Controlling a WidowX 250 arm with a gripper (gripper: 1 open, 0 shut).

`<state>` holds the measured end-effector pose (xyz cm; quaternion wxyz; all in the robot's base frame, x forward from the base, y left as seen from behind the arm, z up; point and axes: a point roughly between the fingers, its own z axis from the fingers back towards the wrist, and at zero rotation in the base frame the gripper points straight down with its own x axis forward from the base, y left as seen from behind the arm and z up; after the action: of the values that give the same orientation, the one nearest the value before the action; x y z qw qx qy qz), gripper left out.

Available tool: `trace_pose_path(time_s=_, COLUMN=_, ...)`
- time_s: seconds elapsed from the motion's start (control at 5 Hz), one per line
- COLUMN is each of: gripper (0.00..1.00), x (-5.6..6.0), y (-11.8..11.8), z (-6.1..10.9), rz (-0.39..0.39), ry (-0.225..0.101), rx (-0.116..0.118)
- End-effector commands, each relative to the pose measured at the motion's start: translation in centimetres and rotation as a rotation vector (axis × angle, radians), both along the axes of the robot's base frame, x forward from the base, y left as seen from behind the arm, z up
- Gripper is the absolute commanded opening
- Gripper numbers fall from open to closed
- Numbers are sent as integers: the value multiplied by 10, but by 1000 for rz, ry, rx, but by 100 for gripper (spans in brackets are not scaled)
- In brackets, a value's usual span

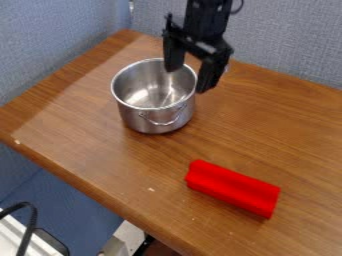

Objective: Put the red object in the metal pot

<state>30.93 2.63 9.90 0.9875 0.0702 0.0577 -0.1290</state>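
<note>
The red object (233, 188) is a bright red elongated block lying flat on the wooden table, near its front right edge. The metal pot (154, 95) stands upright at the table's left-centre, shiny and empty, with a small loop handle on its near side. My gripper (195, 71) hangs at the back, over the pot's far right rim, its two dark fingers (175, 55) spread open with nothing between them. It is far from the red block.
The wooden table (80, 110) has its front edge running diagonally from left to lower right. A blue wall stands behind on the left. A dark cable (20, 215) arches above the white equipment at the lower left.
</note>
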Motion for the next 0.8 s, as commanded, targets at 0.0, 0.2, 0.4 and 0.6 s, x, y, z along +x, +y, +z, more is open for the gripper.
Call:
trace_pose_path(time_s=0.0, gripper=100, x=-7, y=-15, z=16, rz=-87, ry=-74, rx=6)
trace_pose_path(time_s=0.2, gripper=100, x=-8, y=-19, z=9, rz=-80, ry=-75, rx=17)
trace_pose_path(time_s=0.4, gripper=100, x=-5, y=-28, z=8, rz=-32, ry=-85, rx=33)
trace_pose_path(time_s=0.6, gripper=100, x=-7, y=-38, z=11, rz=4, ry=-87, rx=42)
